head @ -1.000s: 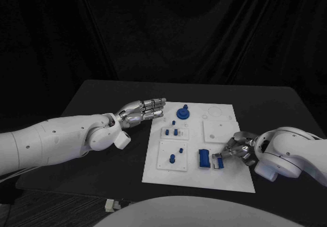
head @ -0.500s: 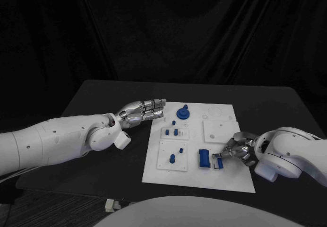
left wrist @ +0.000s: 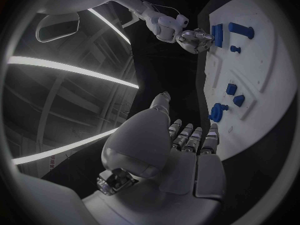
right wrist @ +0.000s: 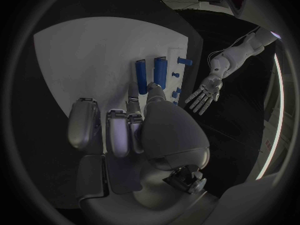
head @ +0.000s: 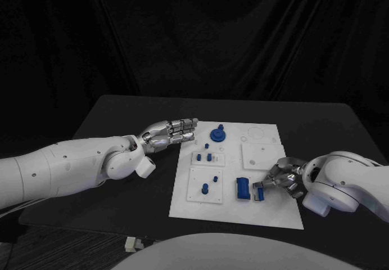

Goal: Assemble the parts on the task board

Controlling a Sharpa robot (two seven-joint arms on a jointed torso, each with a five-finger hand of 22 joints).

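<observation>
The white task board (head: pixel 267 211) lies in the middle of the table. My right hand (head: pixel 280 181) hovers at its right edge, thumb and a finger pinching the end of a slim blue bar (head: pixel 259 192) (right wrist: pixel 142 76); its other fingers are above the board (right wrist: pixel 81 55). A thicker blue block (head: pixel 243 188) (right wrist: pixel 160 71) lies just beside the bar. A round blue part (head: pixel 218 135) (left wrist: pixel 219 111) stands near the far left corner, with small blue pegs (head: pixel 207 152) below it. My left hand (head: pixel 170 132) (left wrist: pixel 181 150) hovers open, left of that corner, holding nothing.
A raised white square plate (head: pixel 262 154) sits on the board's right half and another (head: pixel 205 184) on its left half with small blue pegs. Black table (head: pixel 121 112) surrounds the board on all sides. The right hand (left wrist: pixel 195 39) appears far across the board in the left wrist view.
</observation>
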